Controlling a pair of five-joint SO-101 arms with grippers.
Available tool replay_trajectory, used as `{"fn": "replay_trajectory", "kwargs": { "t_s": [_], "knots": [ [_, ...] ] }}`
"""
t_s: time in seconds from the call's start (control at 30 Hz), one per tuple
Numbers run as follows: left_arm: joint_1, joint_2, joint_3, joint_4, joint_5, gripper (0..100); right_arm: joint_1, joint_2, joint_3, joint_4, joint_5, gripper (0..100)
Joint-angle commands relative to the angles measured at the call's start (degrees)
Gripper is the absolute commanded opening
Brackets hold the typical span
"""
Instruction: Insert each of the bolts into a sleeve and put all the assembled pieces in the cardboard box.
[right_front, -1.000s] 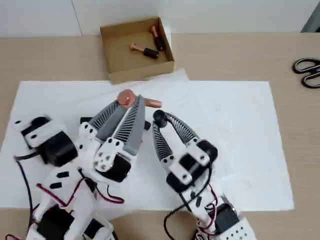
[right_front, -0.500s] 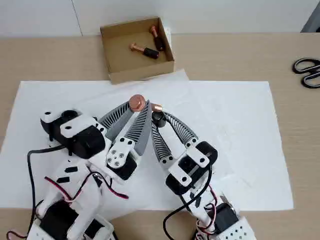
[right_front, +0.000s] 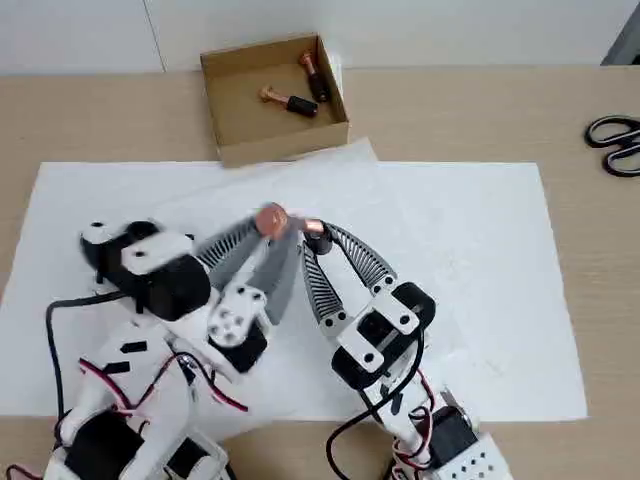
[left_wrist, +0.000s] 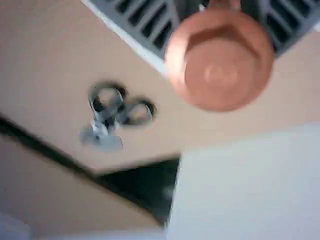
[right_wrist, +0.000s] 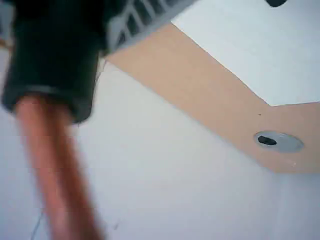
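Note:
Over the middle of the white paper, my left gripper (right_front: 266, 228) is shut on a copper bolt (right_front: 271, 217). Its round head (left_wrist: 218, 60) sits between the grey ribbed fingers (left_wrist: 137, 17). My right gripper (right_front: 319, 240) is shut on a black sleeve (right_front: 318, 242) right beside it. The bolt's shaft (right_wrist: 62, 190) meets the sleeve's (right_wrist: 52, 65) open end and looks entered. The cardboard box (right_front: 228, 110) stands at the table's back, with two assembled pieces (right_front: 291, 102) (right_front: 315, 78) lying inside.
A large white paper sheet (right_front: 470, 270) covers the table's middle. Scissors (right_front: 615, 140) lie at the far right edge and are also seen as scissors (left_wrist: 112, 117) from the left wrist. Both arms crowd the front centre.
My left arm has swung in and brought the bolt down and right toward the sleeve; the shaft tip now meets the sleeve's end. The right gripper has barely moved.

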Motion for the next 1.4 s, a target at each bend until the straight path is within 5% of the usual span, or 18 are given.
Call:
{"fn": "replay_trajectory", "kwargs": {
  "t_s": [0.0,0.2,0.4,0.9,1.17,1.37],
  "knots": [
    [2.1,0.4,-2.1,3.2,0.3,1,-0.1,-0.7,0.4,-1.4,0.4,0.5],
    [2.3,0.5,-2.1,3.3,-0.6,1,-0.1,-0.7,0.4,-1.4,0.4,0.5],
    [2.1,3.6,-2.4,4.4,-13.2,1,-0.1,-0.7,0.2,-1.3,0.4,0.5],
    [2.1,35.8,-37.0,20.9,-11.7,1,-0.1,-0.7,0.2,-1.0,0.4,0.5],
    [2.1,37.8,-41.7,24.9,-11.7,1,-0.1,-0.7,0.2,-1.0,0.4,0.5],
    [2.1,37.9,-41.7,29.8,-11.7,21,-0.1,-0.7,0.2,-1.0,0.4,0.5]
  ]
}}
